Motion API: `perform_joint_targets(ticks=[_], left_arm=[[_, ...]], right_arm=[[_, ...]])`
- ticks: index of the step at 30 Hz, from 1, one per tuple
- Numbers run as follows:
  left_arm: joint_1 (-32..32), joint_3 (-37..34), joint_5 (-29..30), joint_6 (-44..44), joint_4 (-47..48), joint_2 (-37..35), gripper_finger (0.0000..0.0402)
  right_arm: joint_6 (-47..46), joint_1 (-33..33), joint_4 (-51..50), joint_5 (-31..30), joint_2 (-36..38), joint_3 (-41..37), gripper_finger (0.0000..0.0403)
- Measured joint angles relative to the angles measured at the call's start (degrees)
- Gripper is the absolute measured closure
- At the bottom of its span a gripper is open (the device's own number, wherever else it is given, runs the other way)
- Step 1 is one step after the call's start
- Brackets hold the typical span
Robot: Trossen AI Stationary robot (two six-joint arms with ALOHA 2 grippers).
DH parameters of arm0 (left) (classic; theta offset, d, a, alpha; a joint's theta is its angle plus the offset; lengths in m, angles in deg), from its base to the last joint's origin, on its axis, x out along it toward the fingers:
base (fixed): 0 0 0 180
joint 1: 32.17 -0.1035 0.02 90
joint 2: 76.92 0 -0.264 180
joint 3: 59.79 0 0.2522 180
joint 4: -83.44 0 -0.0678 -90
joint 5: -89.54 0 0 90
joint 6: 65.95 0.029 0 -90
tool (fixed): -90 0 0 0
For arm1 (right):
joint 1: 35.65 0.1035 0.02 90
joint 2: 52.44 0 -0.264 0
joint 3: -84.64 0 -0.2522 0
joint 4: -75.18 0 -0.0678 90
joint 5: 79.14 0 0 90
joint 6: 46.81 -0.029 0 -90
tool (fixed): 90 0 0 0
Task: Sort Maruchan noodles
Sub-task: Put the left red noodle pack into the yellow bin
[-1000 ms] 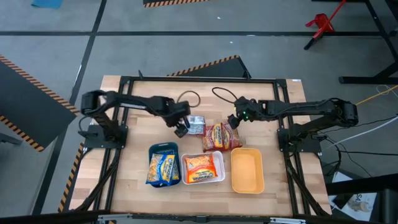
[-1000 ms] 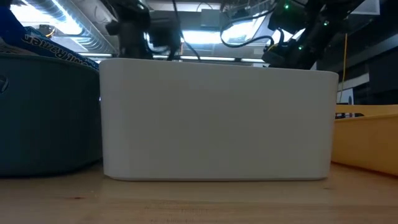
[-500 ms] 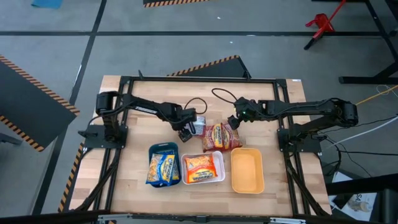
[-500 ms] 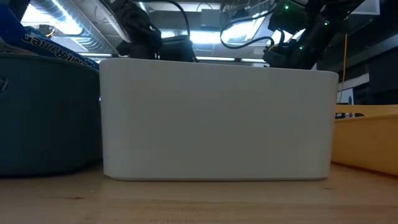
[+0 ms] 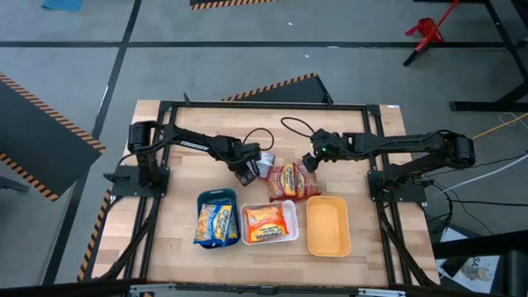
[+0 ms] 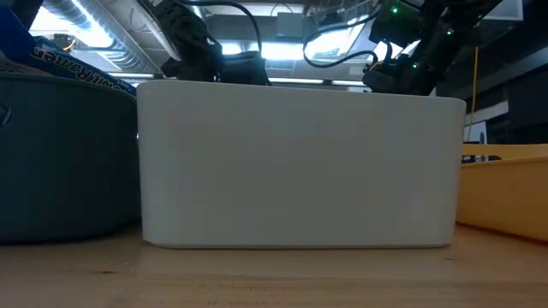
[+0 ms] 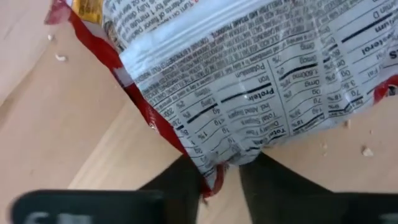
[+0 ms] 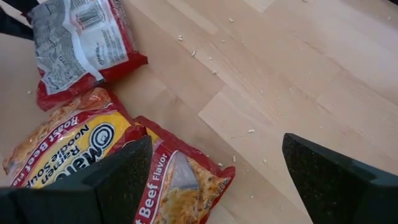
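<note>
Three trays are seen in the high view in a row near the front of the wooden table [image 5: 173, 186]: a teal tray [image 5: 217, 198] holding blue noodle packets [image 5: 215, 223], a white tray [image 5: 269, 240] holding an orange noodle packet [image 5: 268, 219], and an orange tray [image 5: 327, 225] with nothing seen in it. Behind the trays, red noodle packets [image 5: 293, 181] lie overlapping on the table, and a face-down red packet [image 5: 264, 167] lies just beside them. The left gripper [image 5: 250, 172] is placed at the edge of the face-down red packet; the right gripper [image 5: 311, 161] is held over the far corner of the red noodle packets.

In the low view, the white tray's wall [image 6: 300, 162] fills the middle, flanked by the teal tray [image 6: 68, 158] and the orange tray [image 6: 505, 192]; both arms are shown above the rim, and no packet on the table is visible.

In the left wrist view, the printed back of the face-down red packet [image 7: 249, 81] is shown, its lower edge between the two dark fingers [image 7: 183, 180].

In the right wrist view, the right fingers [image 8: 118, 174] are spread wide apart above the red noodle packets [image 8: 81, 146], with nothing between them; the face-down red packet [image 8: 78, 40] is seen beyond.
</note>
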Motion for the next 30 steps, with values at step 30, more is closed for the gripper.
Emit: perform_joint_targets(ticks=[30], left_arm=[[2.39, 0.94, 2.74, -14.43, 1.71, -22.40, 0.0401]], right_arm=[[6.26, -13.07, -1.36, -3.34, 0.02, -0.02, 0.0056]])
